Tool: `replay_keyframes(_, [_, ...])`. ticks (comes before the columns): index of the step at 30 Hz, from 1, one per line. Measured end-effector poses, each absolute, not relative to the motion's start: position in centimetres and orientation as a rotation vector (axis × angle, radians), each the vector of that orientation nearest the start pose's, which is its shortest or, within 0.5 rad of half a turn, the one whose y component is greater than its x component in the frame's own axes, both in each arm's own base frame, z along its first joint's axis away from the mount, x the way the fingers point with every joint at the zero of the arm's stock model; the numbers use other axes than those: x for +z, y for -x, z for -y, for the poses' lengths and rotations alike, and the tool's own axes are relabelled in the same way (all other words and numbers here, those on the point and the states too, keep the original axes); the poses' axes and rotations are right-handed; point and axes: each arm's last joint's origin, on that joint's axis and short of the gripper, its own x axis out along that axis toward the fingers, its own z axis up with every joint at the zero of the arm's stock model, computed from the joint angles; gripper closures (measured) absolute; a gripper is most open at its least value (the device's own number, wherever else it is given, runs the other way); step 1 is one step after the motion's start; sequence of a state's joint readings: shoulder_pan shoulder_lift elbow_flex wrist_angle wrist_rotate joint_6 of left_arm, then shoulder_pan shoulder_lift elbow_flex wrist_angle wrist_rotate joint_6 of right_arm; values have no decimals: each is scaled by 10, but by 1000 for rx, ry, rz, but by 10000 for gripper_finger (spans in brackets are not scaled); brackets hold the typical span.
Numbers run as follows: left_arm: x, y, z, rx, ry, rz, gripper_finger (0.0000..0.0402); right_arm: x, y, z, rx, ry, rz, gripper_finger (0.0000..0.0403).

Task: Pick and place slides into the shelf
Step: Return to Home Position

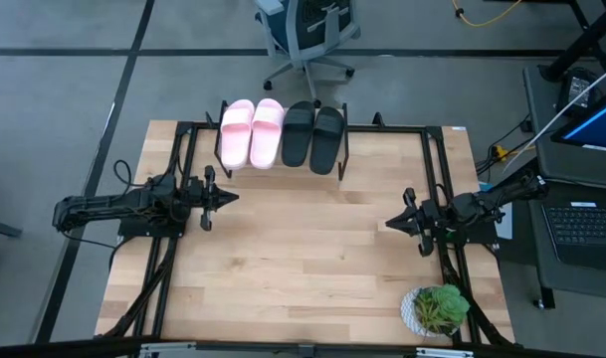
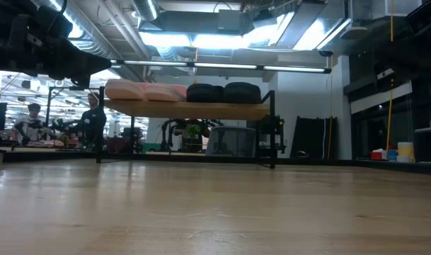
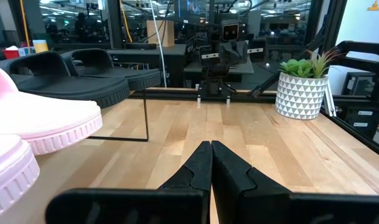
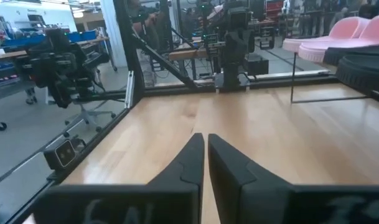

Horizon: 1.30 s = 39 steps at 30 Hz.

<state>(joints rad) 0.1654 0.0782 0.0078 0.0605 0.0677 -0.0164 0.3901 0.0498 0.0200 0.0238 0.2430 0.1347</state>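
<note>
Slides point(image 1: 282, 133): all four lie on top of the shelf point(image 2: 201, 110), side by side in one row and touching their neighbours.
Pink slides point(image 1: 238, 132): the two at the shelf's left end; from my left wrist they loom close, with a thick pale sole.
Black slides point(image 1: 325, 138): the two at the shelf's right end, just beside the pink ones.
Shelf: stands at the far edge of the surface point(image 1: 303, 254), a light plank on thin black legs, with open space under it.
Left fingers point(image 1: 226, 196): mine, well above the surface, in front of the shelf and a little past its left end, well apart from it; pressed together, with nothing between them.
Right fingers point(image 1: 392, 223): also mine, in front of the shelf and past its right end, farther from it than the left ones; closed to a hairline at the tips, holding nothing.
Potted plant point(image 1: 437, 308): far in front of the shelf, at the near right corner of the surface.
Office chair point(image 1: 307, 35): on the floor just behind the shelf.
People point(image 2: 91, 120): in the room beyond the shelf's left end, seen from table height.
</note>
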Motion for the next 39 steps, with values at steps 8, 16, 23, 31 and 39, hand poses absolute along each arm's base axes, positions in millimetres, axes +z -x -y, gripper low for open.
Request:
replay_keyframes(8, [166,-101,-15,98,17,-9,401,169,-94,-31,147,-65,-11,379])
replay_keyframes(16, [166,-101,-15,98,17,-9,401,169,-94,-31,149,-20,-8,379])
replay_keyframes(23, [166,-101,-15,97,17,-9,401,173,-93,-25,141,85,52,379])
replay_keyframes(31, [166,-101,-15,97,17,-9,401,168,-96,-13,135,115,35,379])
replay_keyframes(39, [166,-101,-15,98,17,-9,401,168,-97,-1,20,152,28,379])
